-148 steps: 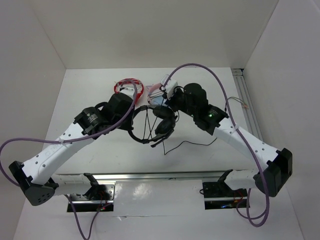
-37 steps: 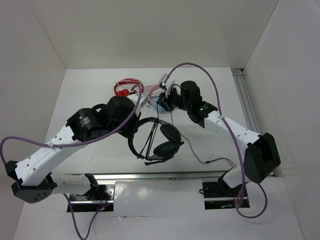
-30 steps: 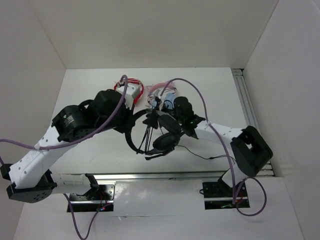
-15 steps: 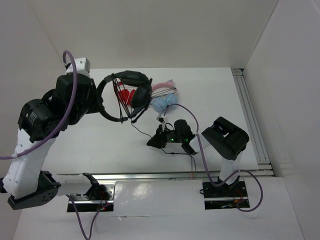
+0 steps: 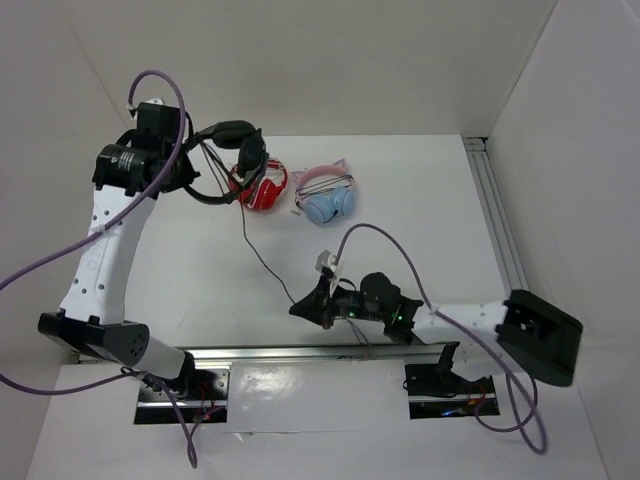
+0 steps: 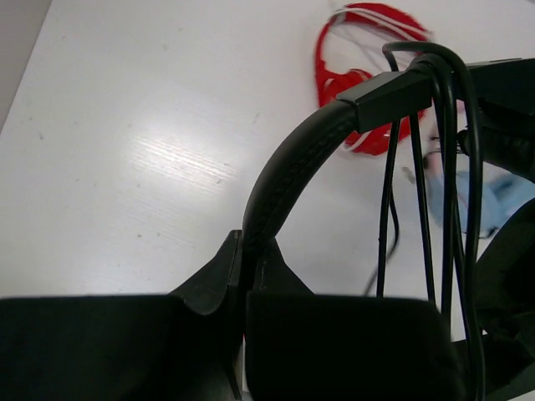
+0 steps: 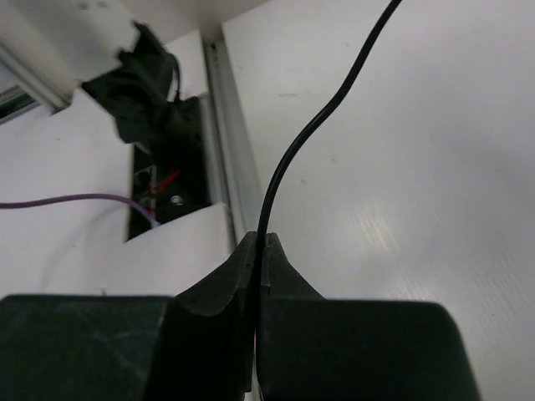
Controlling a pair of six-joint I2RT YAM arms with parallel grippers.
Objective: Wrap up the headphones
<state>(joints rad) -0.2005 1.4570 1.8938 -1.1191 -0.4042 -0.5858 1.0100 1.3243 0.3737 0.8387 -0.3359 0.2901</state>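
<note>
My left gripper (image 5: 192, 163) holds the black headphones (image 5: 228, 150) in the air over the table's far left. In the left wrist view its jaws are shut on the padded headband (image 6: 292, 175) at the gripper (image 6: 247, 251). Several turns of thin black cable (image 6: 418, 167) cross the band. The loose cable (image 5: 262, 255) runs down to my right gripper (image 5: 297, 307), low near the table's front edge. In the right wrist view that gripper (image 7: 259, 244) is shut on the cable (image 7: 292, 150).
Red-and-white headphones (image 5: 262, 185) and light-blue headphones with pink ears (image 5: 326, 200) lie at the back of the table, just right of the raised headset. A metal rail (image 5: 330, 352) runs along the front edge, and another rail (image 5: 495, 205) along the right side.
My left arm has lifted the headphones further up and to the far left. My right gripper slid along the cable toward the front edge and closed on it.
</note>
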